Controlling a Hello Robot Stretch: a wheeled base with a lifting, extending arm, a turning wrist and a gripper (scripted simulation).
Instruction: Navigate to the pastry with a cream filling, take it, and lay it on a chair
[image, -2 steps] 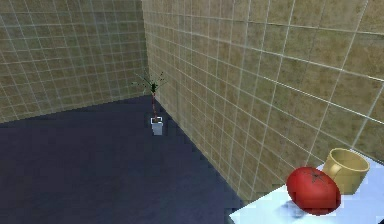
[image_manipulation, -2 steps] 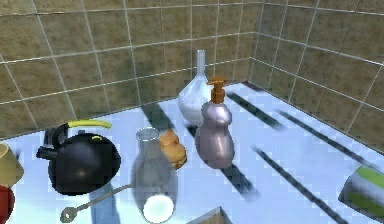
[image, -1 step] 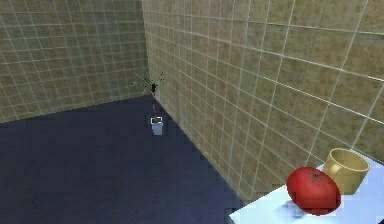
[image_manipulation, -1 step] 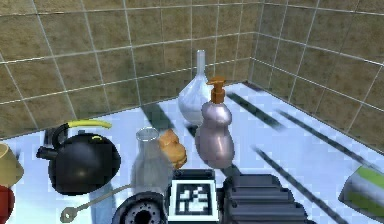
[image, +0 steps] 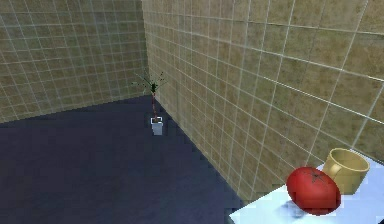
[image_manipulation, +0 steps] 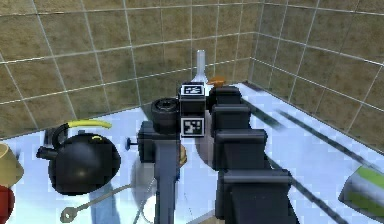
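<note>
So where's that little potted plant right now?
The small green plant in a white pot stands on the dark floor in the forward view, slightly left of centre, against the tan tiled wall near the room's corner.

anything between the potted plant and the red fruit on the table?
Bare. In the forward view, dark floor along the tiled wall separates the potted plant from the white table bearing the red fruit.

Tan-brown ceramic-tiled walls (image: 270, 80) carry a pale grid of grout lines above a dark navy floor (image: 90, 160). A thin green plant (image: 152, 88) rises from a small white pot (image: 157, 125). A glossy red round fruit (image: 313, 189) and a yellow cup (image: 347, 170) sit on a white tabletop (image: 270, 213). A round black kettle (image_manipulation: 85, 165) has a yellow-green handle.
</note>
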